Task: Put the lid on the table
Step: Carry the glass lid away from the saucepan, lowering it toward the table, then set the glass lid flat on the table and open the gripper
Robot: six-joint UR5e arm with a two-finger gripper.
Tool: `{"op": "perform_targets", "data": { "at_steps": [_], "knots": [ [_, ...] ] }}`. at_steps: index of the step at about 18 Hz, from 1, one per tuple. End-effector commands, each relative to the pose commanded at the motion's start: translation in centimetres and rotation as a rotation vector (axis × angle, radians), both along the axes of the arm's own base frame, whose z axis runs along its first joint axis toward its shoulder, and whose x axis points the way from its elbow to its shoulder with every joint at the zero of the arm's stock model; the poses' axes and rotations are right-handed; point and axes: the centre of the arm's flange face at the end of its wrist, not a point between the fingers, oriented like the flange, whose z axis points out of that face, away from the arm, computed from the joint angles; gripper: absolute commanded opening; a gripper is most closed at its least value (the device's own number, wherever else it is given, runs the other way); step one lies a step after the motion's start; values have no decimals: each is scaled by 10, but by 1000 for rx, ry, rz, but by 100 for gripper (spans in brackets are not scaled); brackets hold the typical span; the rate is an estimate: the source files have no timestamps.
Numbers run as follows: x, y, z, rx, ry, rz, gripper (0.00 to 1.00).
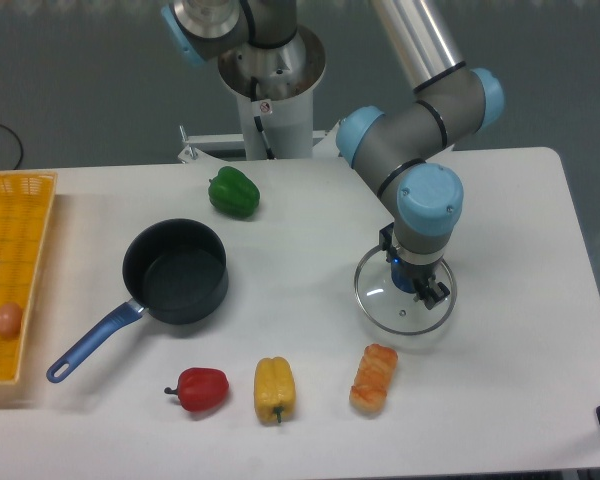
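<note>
The lid (pixel 404 300) lies flat on the white counter (pixel 520 260), well to the right of the saucepan (pixel 176 272). The claw (pixel 421 287) points straight down over the lid's middle, hiding the knob; its fingers sit at the knob, but whether they pinch it or stand spread cannot be told from this view. The saucepan stands open and uncovered, its blue handle reaching toward the near left. Beyond the saucepan rests a green pepper (pixel 234 192). In front of it lie a red pepper (pixel 201 388) and a yellow pepper (pixel 274 388), and farther right a bread roll (pixel 374 378), just in front of the lid. Left of the saucepan a yellow tray (pixel 20 230) holds an egg (pixel 9 319).
</note>
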Motion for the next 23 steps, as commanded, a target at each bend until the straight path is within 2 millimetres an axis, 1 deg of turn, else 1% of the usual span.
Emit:
{"op": "perform_targets", "data": {
  "at_steps": [2,10,13,15,16,23],
  "knots": [
    [-2,0,-6,-4,-7,2,67],
    [-7,0,-13,-4,-3,5,67],
    [-8,1,-20,-8,-11,5,67],
    [-10,0,-20,-5,-3,6,67],
    [-11,0,-24,-14,-1,6,67],
    [-13,-1,-27,-30,9,3,67]
  ]
}}
